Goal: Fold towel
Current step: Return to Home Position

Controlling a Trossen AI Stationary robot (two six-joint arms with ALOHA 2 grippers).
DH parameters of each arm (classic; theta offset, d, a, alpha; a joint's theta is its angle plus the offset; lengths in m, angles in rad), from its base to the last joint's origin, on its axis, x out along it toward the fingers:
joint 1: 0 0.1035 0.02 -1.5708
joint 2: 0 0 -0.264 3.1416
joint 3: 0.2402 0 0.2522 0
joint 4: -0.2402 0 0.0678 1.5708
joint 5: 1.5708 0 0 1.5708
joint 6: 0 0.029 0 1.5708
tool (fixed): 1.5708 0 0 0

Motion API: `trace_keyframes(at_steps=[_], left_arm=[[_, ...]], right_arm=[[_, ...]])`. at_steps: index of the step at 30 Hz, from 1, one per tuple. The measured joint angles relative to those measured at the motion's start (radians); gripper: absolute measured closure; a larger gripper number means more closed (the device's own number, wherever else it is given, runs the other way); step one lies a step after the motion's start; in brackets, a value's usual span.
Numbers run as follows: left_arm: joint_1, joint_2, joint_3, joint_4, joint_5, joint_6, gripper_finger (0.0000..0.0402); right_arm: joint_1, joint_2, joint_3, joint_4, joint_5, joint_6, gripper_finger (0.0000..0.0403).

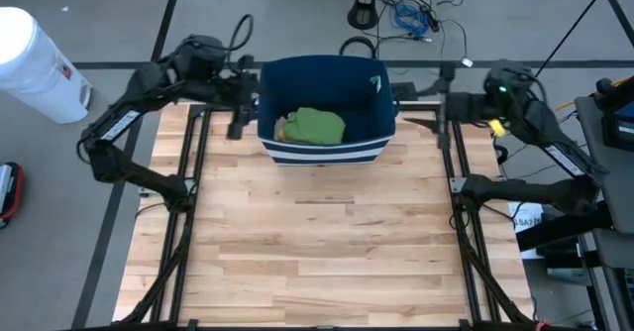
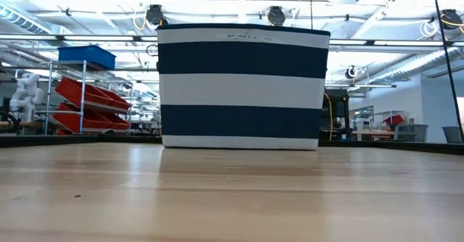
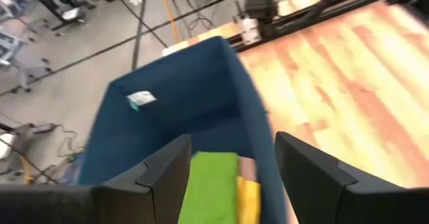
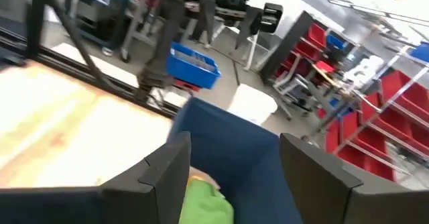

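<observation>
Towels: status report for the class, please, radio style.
Left gripper, right gripper: jaws open, empty, either side of blue bin. Green towel uppermost inside, yellow towel edge showing beside it. Nothing in the way.

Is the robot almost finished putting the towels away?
Nearly. Done: the green towel lies in the blue bin, on top of a yellow towel whose edge peeks out beside it. In hand: nothing. The left gripper and right gripper are both open and empty, one at each side of the bin. Left: probably only parking the arms.
</observation>
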Motion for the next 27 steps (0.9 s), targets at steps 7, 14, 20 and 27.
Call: trace_keyframes(at_steps=[7, 14, 20, 27], left_arm=[[-0.054, -0.099, 0.0, -0.109, 0.008, -0.07, 0.0179], [-0.104, -0.179, -0.032, -0.118, 0.007, -0.093, 0.0179], [-0.078, -0.297, -0.155, -0.062, -0.022, -0.1, 0.0179], [-0.073, -0.472, -0.392, 0.034, -0.024, -0.15, 0.0179]], right_arm=[[0.0, -0.127, 0.0, -0.142, -0.096, 0.025, 0.0188], [0.0, -0.248, 0.0, -0.283, -0.144, 0.055, 0.0188], [0.0, -0.366, 0.0, -0.336, -0.144, 0.077, 0.0188], [0.0, -0.478, -0.014, -0.377, -0.175, 0.143, 0.0188]])
